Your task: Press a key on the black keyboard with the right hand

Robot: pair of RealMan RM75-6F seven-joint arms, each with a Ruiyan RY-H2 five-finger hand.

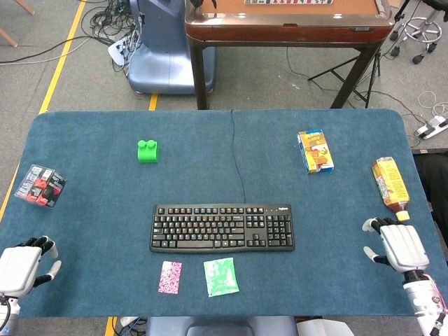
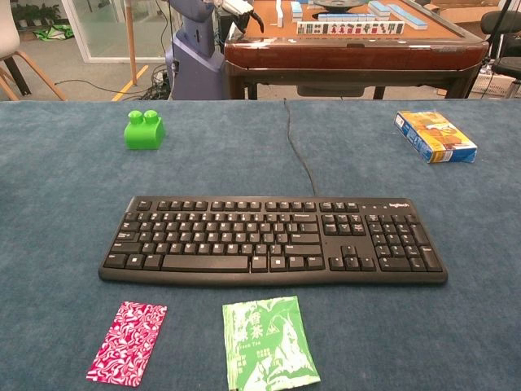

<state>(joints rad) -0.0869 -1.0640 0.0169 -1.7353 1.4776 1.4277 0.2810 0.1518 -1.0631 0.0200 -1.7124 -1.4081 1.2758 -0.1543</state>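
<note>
Right hand (image 1: 400,246) empty, fingers apart, at the blue tabletop's (image 1: 91,224) right edge, well apart from the black plastic keyboard (image 1: 222,227). Reach across, lower one fingertip squarely onto a single numpad key.

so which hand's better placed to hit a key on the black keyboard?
Right. The right hand rests open beside the keyboard, level with its numpad end; the left hand sits farther off, below it.

Wooden mahjong table (image 1: 287,28) on grey floor (image 1: 266,77)

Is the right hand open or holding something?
Open: the right hand holds nothing, fingers apart, resting on the table right of the keyboard.
</note>
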